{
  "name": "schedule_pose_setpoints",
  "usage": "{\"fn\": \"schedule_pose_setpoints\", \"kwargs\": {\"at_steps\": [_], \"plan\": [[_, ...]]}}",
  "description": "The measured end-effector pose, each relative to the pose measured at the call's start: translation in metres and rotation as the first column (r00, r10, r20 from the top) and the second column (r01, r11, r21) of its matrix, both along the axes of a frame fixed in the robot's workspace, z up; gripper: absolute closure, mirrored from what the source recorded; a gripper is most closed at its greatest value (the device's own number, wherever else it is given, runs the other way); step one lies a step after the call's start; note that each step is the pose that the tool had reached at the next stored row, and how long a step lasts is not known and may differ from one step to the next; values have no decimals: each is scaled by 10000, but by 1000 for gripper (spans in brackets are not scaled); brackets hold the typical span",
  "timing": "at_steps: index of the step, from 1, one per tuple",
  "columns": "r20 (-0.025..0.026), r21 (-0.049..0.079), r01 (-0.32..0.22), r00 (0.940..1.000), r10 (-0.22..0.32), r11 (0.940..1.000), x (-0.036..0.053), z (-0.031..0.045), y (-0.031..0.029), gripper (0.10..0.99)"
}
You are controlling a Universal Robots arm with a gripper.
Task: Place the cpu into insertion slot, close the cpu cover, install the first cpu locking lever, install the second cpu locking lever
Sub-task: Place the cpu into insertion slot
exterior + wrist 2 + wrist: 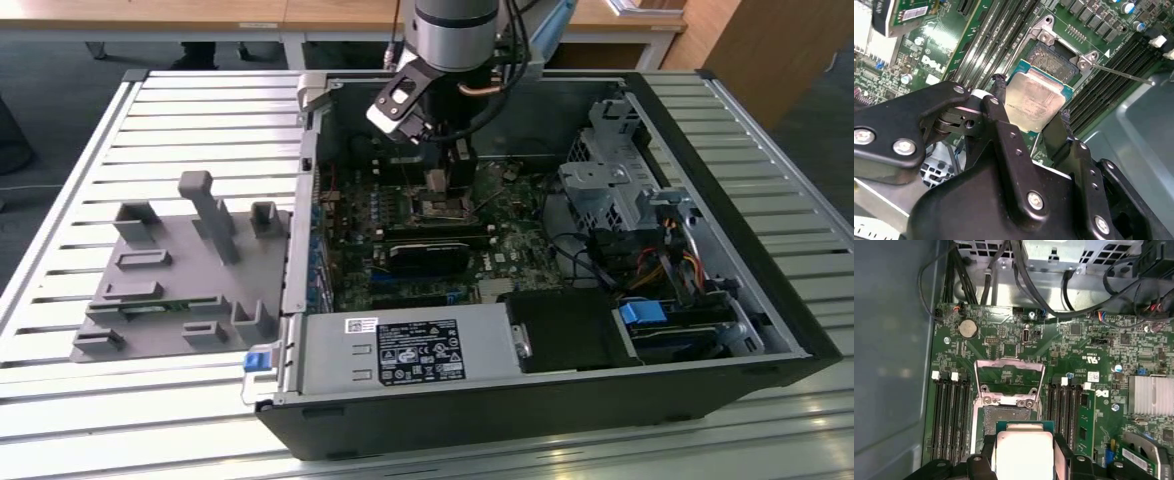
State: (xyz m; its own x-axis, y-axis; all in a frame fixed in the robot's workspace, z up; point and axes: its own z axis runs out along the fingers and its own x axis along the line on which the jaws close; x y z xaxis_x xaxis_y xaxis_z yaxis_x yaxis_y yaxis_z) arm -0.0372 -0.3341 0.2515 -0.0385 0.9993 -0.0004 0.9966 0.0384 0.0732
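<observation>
My claw (1031,99) pinches the cpu (1036,105) over the bare insertion slot (1004,415), upper middle of the exterior view, with the cpu cover (1009,363) raised; seating, cover and both levers are not yet done.

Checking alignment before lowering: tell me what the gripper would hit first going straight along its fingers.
Probably the open insertion slot: the cpu held in the gripper would reach it first, with the cpu cover standing raised beyond. Depth is unclear.
</observation>
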Motion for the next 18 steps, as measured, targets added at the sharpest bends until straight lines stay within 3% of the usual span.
{"fn": "schedule_pose_setpoints", "kwargs": {"at_steps": [9, 18], "plan": [[0, 0, 83, 10000, -83, 10000, -7, -148, 25, 545], [-1, 0, 82, 10000, -82, 10000, -10, -201, 26, 545]]}}
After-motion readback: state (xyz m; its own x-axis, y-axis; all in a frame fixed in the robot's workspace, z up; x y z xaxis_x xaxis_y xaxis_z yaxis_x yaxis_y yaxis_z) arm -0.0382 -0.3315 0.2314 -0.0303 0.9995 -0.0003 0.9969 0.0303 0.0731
